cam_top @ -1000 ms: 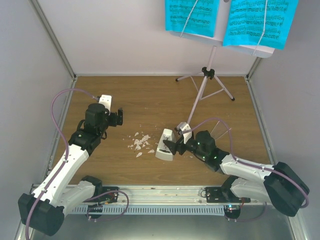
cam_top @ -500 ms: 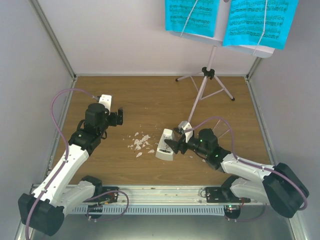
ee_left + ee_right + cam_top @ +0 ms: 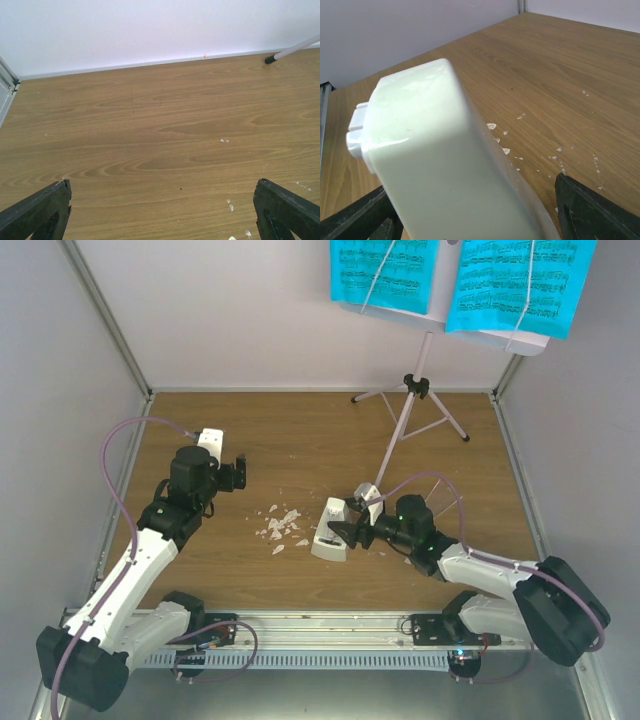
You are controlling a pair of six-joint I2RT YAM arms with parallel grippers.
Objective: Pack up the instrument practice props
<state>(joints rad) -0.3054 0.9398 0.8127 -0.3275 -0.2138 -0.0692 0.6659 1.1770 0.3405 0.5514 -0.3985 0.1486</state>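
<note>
Right hand [image 3: 346, 532] reaches in from the right at mid-table, its open fingers straddling the small white metronome [image 3: 330, 530]. In the wrist view the pale body [image 3: 445, 165] fills the space between the black fingers [image 3: 590, 210], and a strip of bare wood shows beside the one on the right, so nothing is clamped. The metronome's longer side runs roughly upward from the table, across the hand's line of reach. It stands upright.

The left hand [image 3: 238, 473] hovers over the left of the table [image 3: 300, 430], well apart from the metronome. Its fingers are spread wide over bare wood with nothing between them. The right arm is plainly the nearer.

White crumbs [image 3: 280, 525] lie just left of the metronome.

At the far right corner stands the tripod music stand [image 3: 420, 385], with cyan sheet-music pages [image 3: 385, 270] on its desk, out of both hands' present reach.

No box, bag or case for the props shows in any view.
</note>
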